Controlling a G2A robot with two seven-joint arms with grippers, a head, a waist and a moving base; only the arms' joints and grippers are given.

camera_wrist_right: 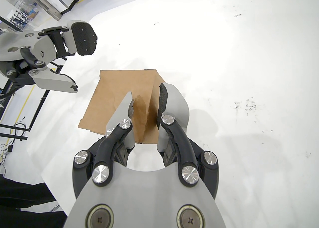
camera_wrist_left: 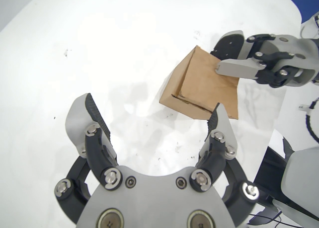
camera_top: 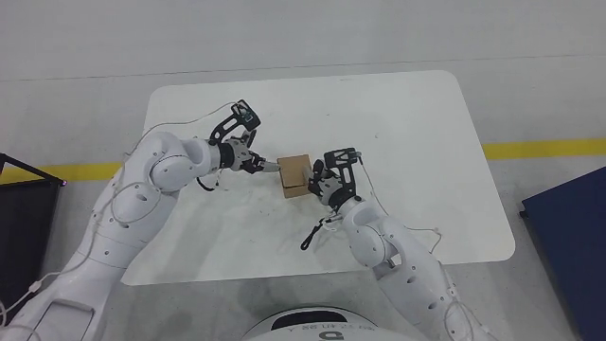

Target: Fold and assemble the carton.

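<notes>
Top view: the carton (camera_top: 294,174) lies between the right gripper (camera_wrist_right: 145,94), pinched narrow on its wall, and the left gripper (camera_wrist_left: 153,102), spread wide just beside the opposite face.

The left arm (camera_top: 163,169) was held bent at the elbow, with the forearm directed inward toward the right arm (camera_top: 379,237). The left gripper (camera_top: 261,163) (camera_wrist_left: 153,102) (camera_wrist_right: 83,67) was kept wide open, its fingers (camera_wrist_left: 96,114) spread well apart and one fingertip brought just beside the carton (camera_top: 294,175). The right arm was extended forward and inward, so that the two grippers were set facing each other. The right gripper (camera_top: 316,183) (camera_wrist_right: 145,94) (camera_wrist_left: 216,58) was closed narrowly on an edge of the carton, with cardboard pinched between its fingers.
</notes>
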